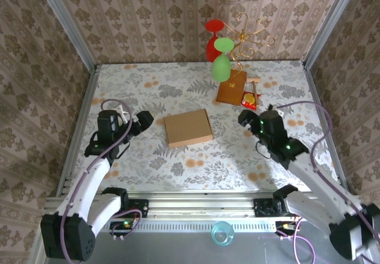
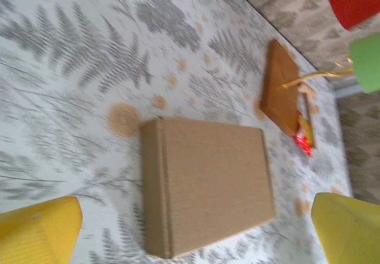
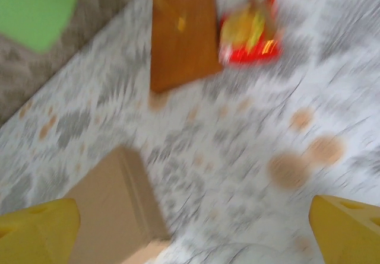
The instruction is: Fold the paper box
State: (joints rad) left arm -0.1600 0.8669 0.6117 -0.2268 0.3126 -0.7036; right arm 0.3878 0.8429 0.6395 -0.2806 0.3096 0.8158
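- Find the paper box (image 1: 188,128) closed, flat, centre of the top view
- Note left gripper (image 1: 144,123) and right gripper (image 1: 245,120) spread wide, empty, flanking it
- Back off level, clear of its edges

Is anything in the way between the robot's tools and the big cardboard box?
Nothing visible. The paper box lies between the left tool and the right tool, with only bare tablecloth on either side. The smaller orange-brown box sits farther back, off both paths.
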